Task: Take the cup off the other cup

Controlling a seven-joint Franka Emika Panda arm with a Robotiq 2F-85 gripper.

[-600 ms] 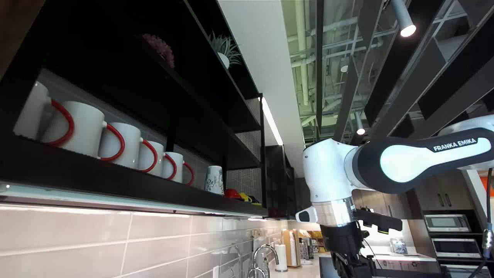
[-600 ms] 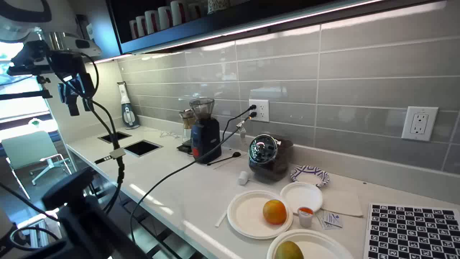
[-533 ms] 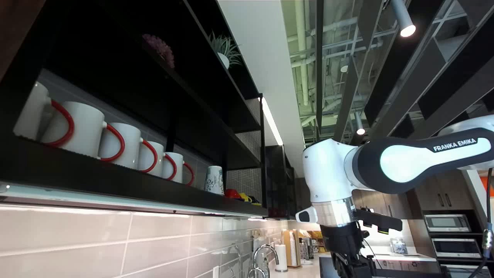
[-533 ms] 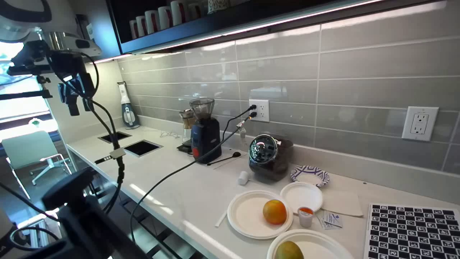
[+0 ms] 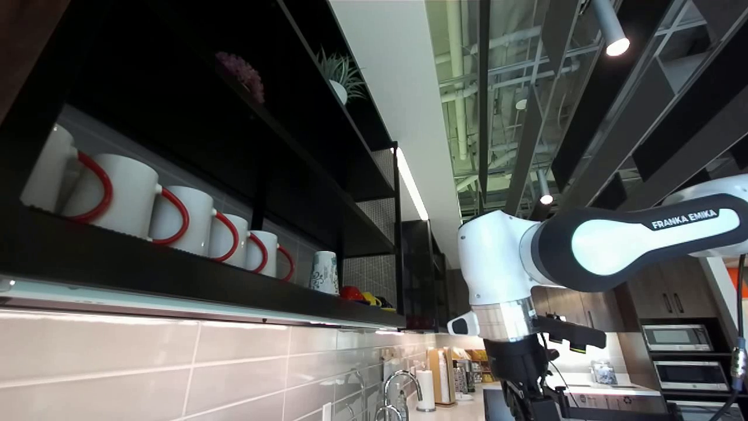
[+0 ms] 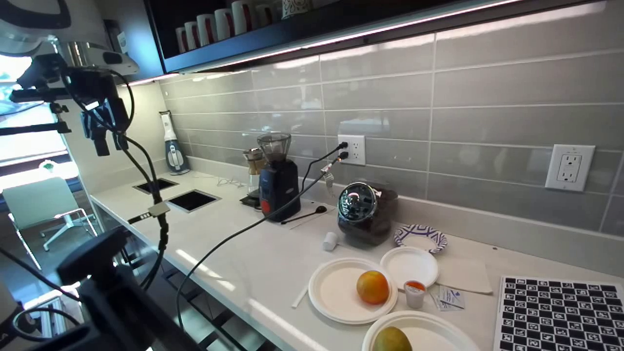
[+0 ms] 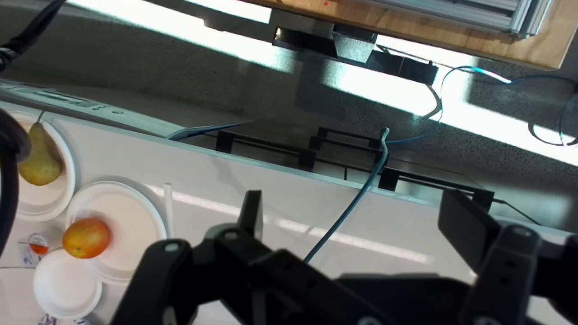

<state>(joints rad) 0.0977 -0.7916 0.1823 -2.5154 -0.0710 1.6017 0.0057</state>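
A white cup with a dark floral pattern (image 5: 325, 272) stands on the black shelf in both exterior views; it also shows at the top edge (image 6: 295, 6). I cannot tell whether another cup is under it. Several white mugs (image 5: 186, 217) with red handles stand in a row to its left on the same shelf; they also show from another side (image 6: 224, 24). My gripper (image 6: 110, 147) hangs pointing down above the counter, well away from the cups. In the wrist view the gripper (image 7: 351, 214) is open, its jaws wide apart with nothing between them. No cup on the shelf shows there.
The black shelf (image 5: 175, 266) runs along the tiled wall. On the counter (image 6: 234, 263) are a coffee grinder (image 6: 279, 185), a dark round-fronted container (image 6: 358, 202), a plate with an orange fruit (image 6: 372, 287), a plate with a pear and a checkered board (image 6: 560, 312). A cable crosses the counter.
The arm has shifted only very slightly. The gripper stays empty over the counter, and the cups on the shelf have not moved.
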